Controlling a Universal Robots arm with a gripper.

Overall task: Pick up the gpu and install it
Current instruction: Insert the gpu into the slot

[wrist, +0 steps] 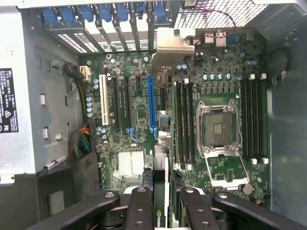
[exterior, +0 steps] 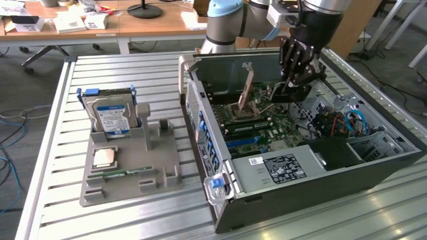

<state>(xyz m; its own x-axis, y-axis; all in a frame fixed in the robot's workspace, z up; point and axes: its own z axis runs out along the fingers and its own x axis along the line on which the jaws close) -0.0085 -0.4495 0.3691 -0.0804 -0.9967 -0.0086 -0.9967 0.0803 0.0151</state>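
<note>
The gpu [wrist: 161, 158] is a thin black card seen edge-on in the wrist view, running from my fingers out to its silver bracket [wrist: 170, 45]. My gripper [wrist: 160, 194] is shut on the card's near end, one finger on each face. The card hangs above the motherboard [wrist: 129, 124], just beside the long blue slot [wrist: 152, 103], and is not seated in it. In the exterior view my gripper [exterior: 288, 92] reaches down into the open computer case [exterior: 320, 172], and the bracket [exterior: 247, 82] stands upright to the exterior view's left of it.
An open CPU socket [wrist: 218, 127] and memory slots [wrist: 252, 120] lie beside the card. On the slatted table [exterior: 133, 215], a grey holder [exterior: 157, 170] carries a silver hard drive [exterior: 110, 114], a chip [exterior: 103, 158] and a green memory stick [exterior: 120, 173]. Cables [exterior: 350, 122] are bunched at the case's right end in the exterior view.
</note>
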